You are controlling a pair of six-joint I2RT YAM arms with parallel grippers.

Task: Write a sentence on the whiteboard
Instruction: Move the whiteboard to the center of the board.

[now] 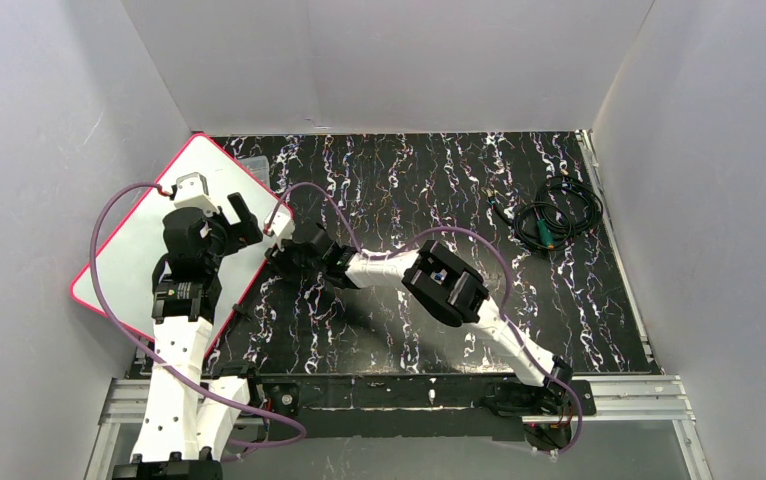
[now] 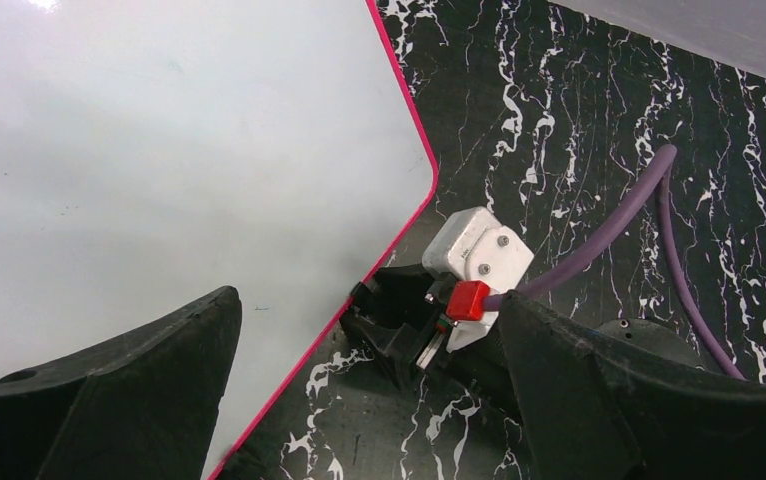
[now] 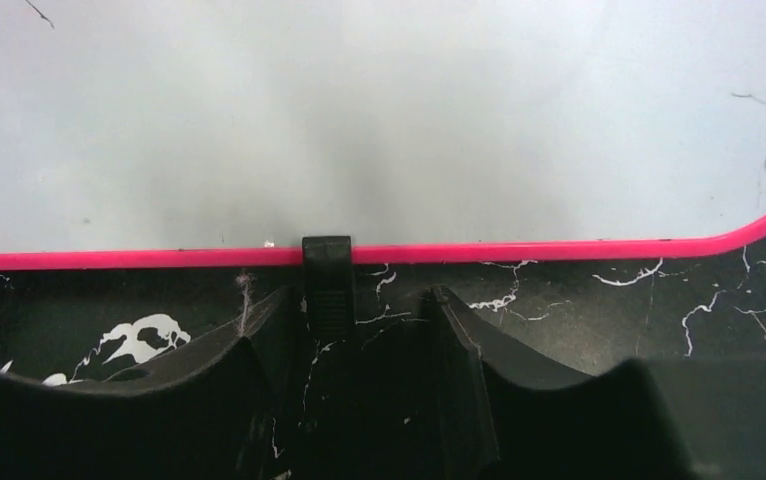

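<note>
The whiteboard [image 1: 134,250] lies tilted at the table's left, white with a pink rim [image 3: 559,250]. No sentence is in view; the board surface that shows is blank apart from faint specks. My right gripper [image 3: 354,310] sits low at the board's right edge, its jaws apart around a small black ribbed tab [image 3: 326,285] that crosses the rim. The tab lies close to the left finger [image 3: 259,335] and clear of the right one. My left gripper [image 2: 369,320] hangs wide open above that same edge, holding nothing. It looks down on the right gripper [image 2: 409,325] and its white camera mount [image 2: 479,250].
A coil of black cable [image 1: 556,215] with a green plug lies at the far right of the marbled black table [image 1: 409,170]. A small clear box [image 1: 252,163] sits by the board's far corner. White walls close in three sides. Purple cables [image 2: 609,225] trail from both arms.
</note>
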